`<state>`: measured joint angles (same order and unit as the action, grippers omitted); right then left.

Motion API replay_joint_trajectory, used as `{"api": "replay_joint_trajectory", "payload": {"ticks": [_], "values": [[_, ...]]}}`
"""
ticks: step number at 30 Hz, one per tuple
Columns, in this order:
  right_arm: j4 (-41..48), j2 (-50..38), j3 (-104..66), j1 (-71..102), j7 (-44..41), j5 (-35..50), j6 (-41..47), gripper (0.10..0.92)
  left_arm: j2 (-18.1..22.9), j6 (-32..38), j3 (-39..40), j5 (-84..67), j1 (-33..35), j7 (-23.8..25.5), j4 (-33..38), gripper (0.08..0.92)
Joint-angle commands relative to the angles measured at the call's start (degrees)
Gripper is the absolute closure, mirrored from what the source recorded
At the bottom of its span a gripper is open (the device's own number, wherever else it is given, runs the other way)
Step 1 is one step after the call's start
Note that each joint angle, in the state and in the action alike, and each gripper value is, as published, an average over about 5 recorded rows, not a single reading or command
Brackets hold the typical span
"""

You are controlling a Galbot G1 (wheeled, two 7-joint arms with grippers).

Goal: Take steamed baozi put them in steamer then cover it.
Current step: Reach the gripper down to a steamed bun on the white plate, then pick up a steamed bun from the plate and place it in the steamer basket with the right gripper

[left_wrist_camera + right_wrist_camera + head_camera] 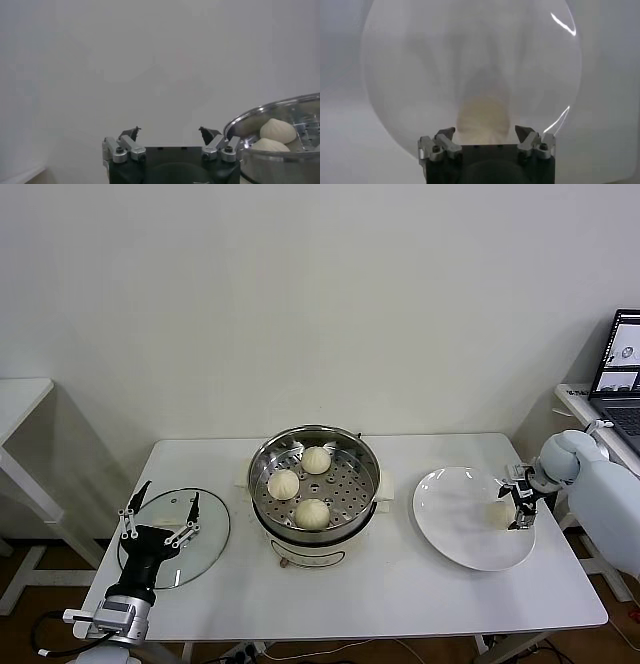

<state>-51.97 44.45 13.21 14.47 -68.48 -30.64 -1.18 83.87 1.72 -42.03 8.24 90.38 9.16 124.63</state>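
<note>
1. Head view: my right end effector (520, 506) hangs over the right side of the white plate (455, 529), its jaws spread wide around the last steamed baozi (499, 514) without closing on it.
2. Right wrist view: that baozi (483, 120) sits between my open fingers (445, 135), just ahead of the palm, resting on the plate (420, 60); I cannot tell whether either finger touches the dough.
3. The steamer (315, 484) stands at the middle of the counter (400, 584), uncovered, with three baozi (313, 513) on its perforated tray: one at the back, one at the left, one at the front.
4. My left end effector (160, 514) hovers above the cover (190, 556), jaws wide and empty. The cover lies flat on the counter, left of the steamer and apart from it.
5. Left wrist view: my left end effector (170, 135) is spread open with nothing between the fingers, and the rim of the steamer (280, 150) shows beside it with two baozi (278, 131) visible inside.
</note>
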Motion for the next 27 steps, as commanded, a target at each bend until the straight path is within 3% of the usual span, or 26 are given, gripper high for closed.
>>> {"api": "replay_joint_trajectory", "payload": {"ticks": [1, 11, 16, 27], "values": [[1.53, 1.43, -1.6, 1.06, 0.9, -1.61, -0.35, 0.203, 0.05, 0.08, 0.01, 0.06, 0.05, -0.01, 0.03, 0.177], [1.29, 1.45, -1.64, 0.98, 0.49, -1.99, -0.24, 0.21, -0.01, 0.1, -0.13, 0.07, 0.02, 0.0, 0.07, 0.177], [1.19, 1.43, -1.6, 0.92, 0.42, -1.85, -0.26, 0.277, 0.06, 0.06, 0.08, 0.08, -0.14, -0.04, -0.06, 0.177], [-2.57, -1.42, 0.29, 0.34, -0.91, 2.21, 1.25, 0.328, 0.14, 0.0, 0.45, 0.2, -0.12, -0.18, 0.2, 0.177]]}}
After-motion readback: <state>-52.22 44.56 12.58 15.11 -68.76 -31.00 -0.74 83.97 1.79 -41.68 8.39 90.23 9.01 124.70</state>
